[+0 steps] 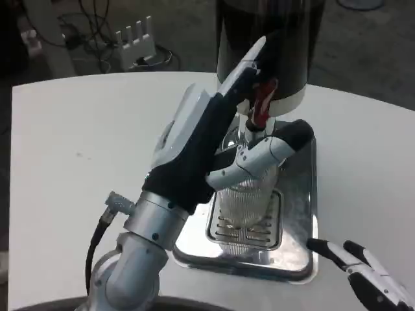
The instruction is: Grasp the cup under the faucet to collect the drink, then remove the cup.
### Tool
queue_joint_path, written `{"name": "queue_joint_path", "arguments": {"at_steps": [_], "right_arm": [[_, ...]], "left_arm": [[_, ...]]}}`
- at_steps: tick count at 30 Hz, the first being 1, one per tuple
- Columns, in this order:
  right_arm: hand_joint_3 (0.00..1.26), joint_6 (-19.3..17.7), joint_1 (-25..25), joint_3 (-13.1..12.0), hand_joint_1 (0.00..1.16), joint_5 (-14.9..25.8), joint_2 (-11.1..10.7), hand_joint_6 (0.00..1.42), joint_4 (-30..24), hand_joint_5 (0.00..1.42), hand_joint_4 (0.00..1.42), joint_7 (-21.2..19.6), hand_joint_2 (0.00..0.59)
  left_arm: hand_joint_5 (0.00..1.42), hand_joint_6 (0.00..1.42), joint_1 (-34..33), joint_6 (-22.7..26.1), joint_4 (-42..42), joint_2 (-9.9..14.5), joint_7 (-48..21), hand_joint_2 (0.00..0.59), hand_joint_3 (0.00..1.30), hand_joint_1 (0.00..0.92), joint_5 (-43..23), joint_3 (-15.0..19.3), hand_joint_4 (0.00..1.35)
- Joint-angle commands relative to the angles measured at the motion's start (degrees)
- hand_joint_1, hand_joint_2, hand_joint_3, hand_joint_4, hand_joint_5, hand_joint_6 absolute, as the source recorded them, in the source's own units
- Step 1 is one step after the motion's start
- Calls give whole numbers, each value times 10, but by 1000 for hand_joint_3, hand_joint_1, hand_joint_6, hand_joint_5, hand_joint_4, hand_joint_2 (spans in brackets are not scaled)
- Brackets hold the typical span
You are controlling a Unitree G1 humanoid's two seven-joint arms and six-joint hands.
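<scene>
A clear ribbed cup (245, 204) stands on the grate of the silver drip tray (299, 220), right below the faucet with its red lever (262, 105). The dark drink dispenser (266, 45) rises behind it. My left hand (214, 146) reaches in from the lower left; its white and black fingers (259, 155) are spread above the cup, while one finger (243, 68) points up beside the lever. My right hand (369, 272) sits low at the right corner, off the tray, fingers spread and holding nothing.
The white table (84, 142) spreads wide to the left. A white power strip (135, 40) and cables lie on the floor beyond the far edge.
</scene>
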Motion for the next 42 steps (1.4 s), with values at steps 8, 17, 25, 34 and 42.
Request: {"name": "queue_joint_path", "arguments": {"at_steps": [8,17,25,34,42], "right_arm": [[136,-8,4,-1,356,5,1,0,5,1,106,-6,502],[136,-10,8,1,356,4,1,0,5,1,106,-8,502],[136,-14,11,6,356,7,2,0,11,1,106,-11,502],[136,-18,-7,-3,421,18,11,0,39,15,116,-34,482],[115,-29,-57,21,699,39,38,56,124,96,139,-78,329]], "left_arm": [[115,87,-10,-2,6,15,-35,87,19,4,42,-40,1],[53,11,-9,5,1,33,-48,79,0,0,87,-61,0],[45,0,1,9,-13,30,-46,82,0,0,92,-57,0],[45,0,6,16,-31,33,-54,76,0,0,92,-57,0],[56,0,5,23,-39,40,-62,79,15,0,95,-56,0]]}}
